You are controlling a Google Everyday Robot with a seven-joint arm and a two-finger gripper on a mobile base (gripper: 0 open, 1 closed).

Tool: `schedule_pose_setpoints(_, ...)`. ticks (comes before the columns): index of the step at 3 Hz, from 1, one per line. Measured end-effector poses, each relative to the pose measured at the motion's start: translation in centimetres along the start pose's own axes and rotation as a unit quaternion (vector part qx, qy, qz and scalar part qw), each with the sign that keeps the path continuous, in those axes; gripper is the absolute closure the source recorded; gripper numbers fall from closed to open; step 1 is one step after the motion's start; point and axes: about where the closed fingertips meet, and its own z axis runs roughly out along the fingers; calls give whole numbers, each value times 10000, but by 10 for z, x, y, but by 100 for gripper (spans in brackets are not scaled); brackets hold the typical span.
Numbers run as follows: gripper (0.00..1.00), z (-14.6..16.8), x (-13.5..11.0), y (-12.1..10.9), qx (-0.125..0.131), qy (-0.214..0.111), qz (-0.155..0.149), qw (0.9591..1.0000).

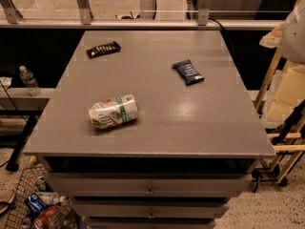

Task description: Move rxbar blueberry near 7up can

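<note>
The rxbar blueberry (188, 72), a small flat navy-blue wrapper with pale print, lies on the grey table (152, 128) right of centre, towards the back. The 7up can (113, 111), white with a green band and red-green markings, lies on its side and slightly dented at the front left of the table. The bar and the can are well apart, with bare tabletop between them. My open right gripper is partly in view. A pale rounded shape (293, 30) at the upper right edge is part of it.
A black bar wrapper with white lettering (103, 49) lies at the back left of the table. Drawers (148, 191) sit below the front edge. A water bottle (29, 80) stands on a shelf at left. A wooden frame (279, 109) stands right of the table.
</note>
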Motion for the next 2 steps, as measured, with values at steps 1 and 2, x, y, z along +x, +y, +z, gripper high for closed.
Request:
schedule_pose_setpoints(1, 0, 0, 0, 0, 1, 0, 0, 10000)
schedule_pose_setpoints(2, 0, 5, 4, -10, 153, -149, 403, 9990)
